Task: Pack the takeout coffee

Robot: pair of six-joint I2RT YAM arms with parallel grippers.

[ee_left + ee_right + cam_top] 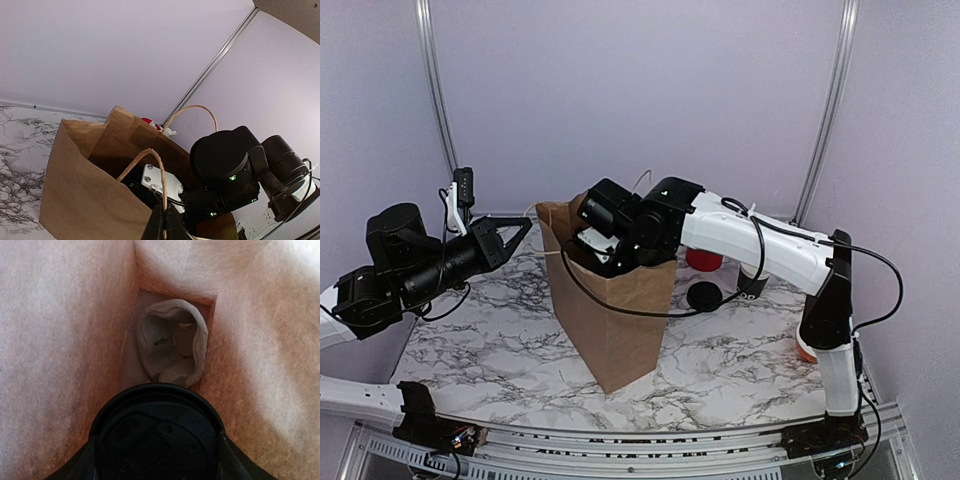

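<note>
The takeout coffee (157,435), seen from above as a round black lid, hangs inside the brown paper bag (615,320). My right gripper (157,462) is shut on it, a finger (80,466) pressed against each side of the lid. In the top view that gripper (596,246) reaches down into the bag's open mouth, and the cup itself is hidden there. My left gripper (165,223) is shut on the near paper handle (156,161) of the bag (80,195), holding it up at the bag's left side (525,223).
A pale crumpled paper thing (172,342) lies on the bag's floor below the cup. Behind the bag stand a red tub (703,260) and a round black lid (704,295) on the marble table (480,350). An orange object (804,349) sits by the right arm.
</note>
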